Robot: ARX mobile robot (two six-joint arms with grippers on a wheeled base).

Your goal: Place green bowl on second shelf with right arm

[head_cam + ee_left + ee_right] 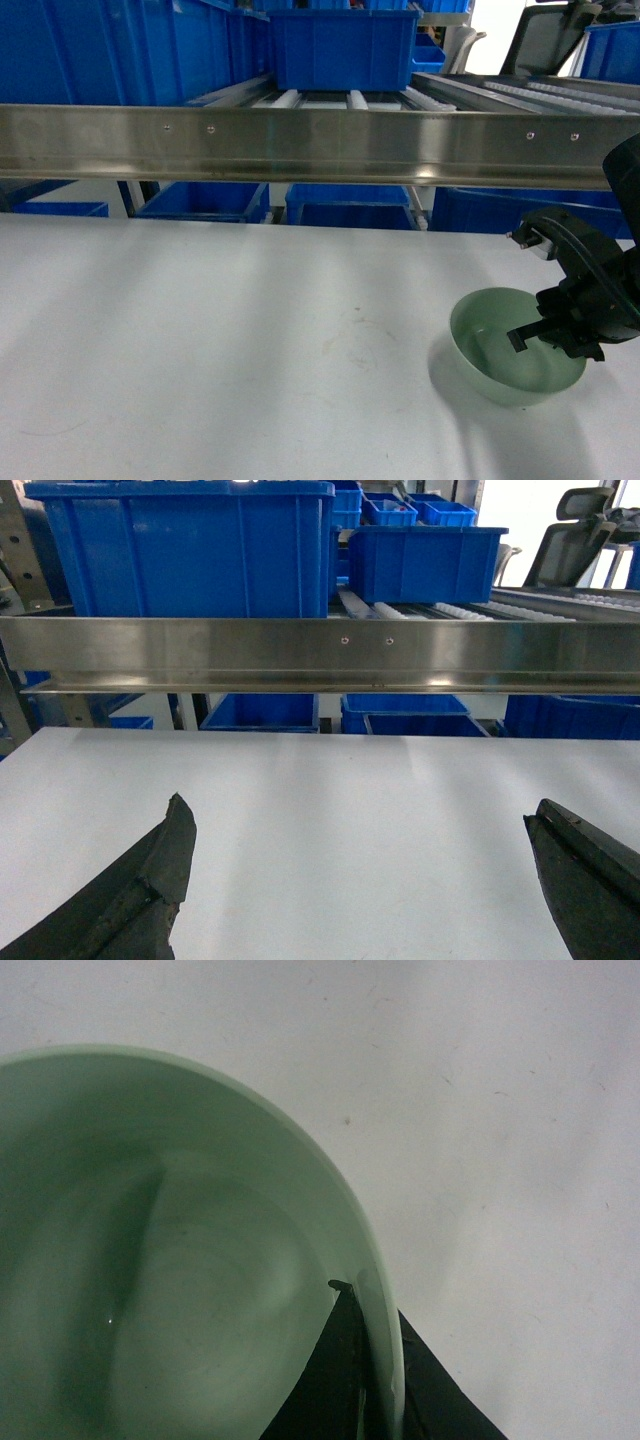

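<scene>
The pale green bowl (505, 352) sits at the right of the white table (200, 340), and it fills the left of the right wrist view (180, 1260). My right gripper (545, 335) is shut on the bowl's right rim (372, 1302), one black finger inside the wall and one outside. Whether the bowl still touches the table, I cannot tell. The second shelf (300, 140) is the steel rail with roller tracks above and behind the table. My left gripper (360, 820) hangs open over bare tabletop, facing the shelf rail (300, 650); it is out of the head view.
A blue bin (343, 45) stands on the shelf rollers at centre, and a larger blue bin (190, 550) stands further left. More blue bins sit below the rail behind the table. A grey chair (555, 35) is at the far right.
</scene>
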